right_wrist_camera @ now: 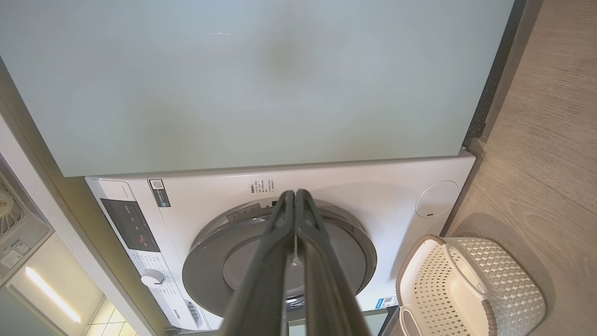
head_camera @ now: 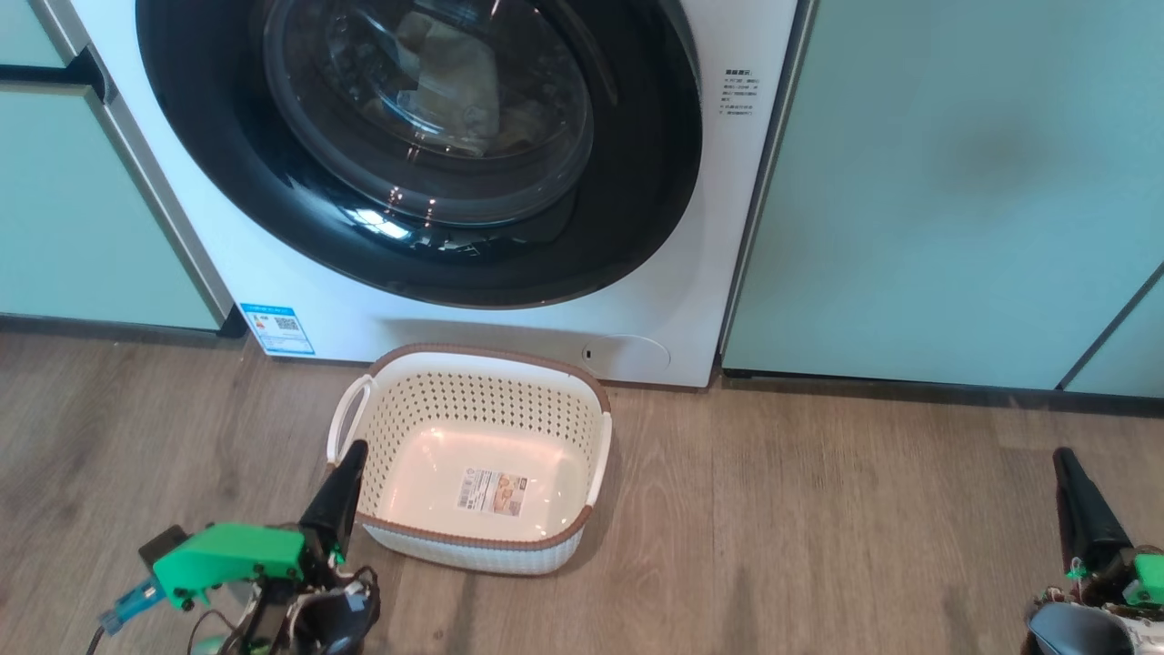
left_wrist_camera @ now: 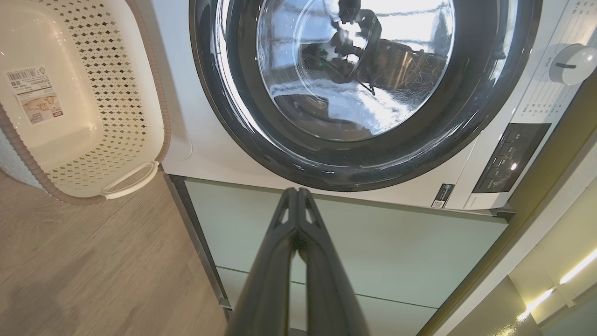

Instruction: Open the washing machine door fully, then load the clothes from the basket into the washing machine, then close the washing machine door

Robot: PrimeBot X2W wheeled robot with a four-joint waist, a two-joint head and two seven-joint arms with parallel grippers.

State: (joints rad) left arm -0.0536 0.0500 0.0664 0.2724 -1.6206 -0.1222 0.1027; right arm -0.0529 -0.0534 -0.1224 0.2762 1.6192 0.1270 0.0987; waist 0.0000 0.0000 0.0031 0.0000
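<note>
A pale wood floor (head_camera: 818, 509) runs up to a wall of green cabinets (head_camera: 955, 182), with the washing machine (head_camera: 300, 264) set between them.

Nearest, out in front of the washing machine towards its left corner, the left gripper (head_camera: 355, 448) has its two dark fingers pressed together on nothing. The right gripper (head_camera: 1062, 455), in front of and well to the right of the machine, is clenched and empty too.

The basket (head_camera: 491, 351) sits on the floor just in front of the machine, below its door. It holds only the label on its bottom. It looks light and stiff, and would likely slide if nudged.

The door (head_camera: 637, 200) lies flat against the machine's front, closed. It is rigid, glossy and probably slippery, so closed fingers would do better hooking its outer edge than pinching the glass. Which side has the grip recess I cannot tell.

Farthest, behind the door's glass inside the machine, lie the clothes (head_camera: 455, 91), a pale crumpled heap. They look soft, limp and light, and are best pinched at a bunched fold. The loading looks finished.
</note>
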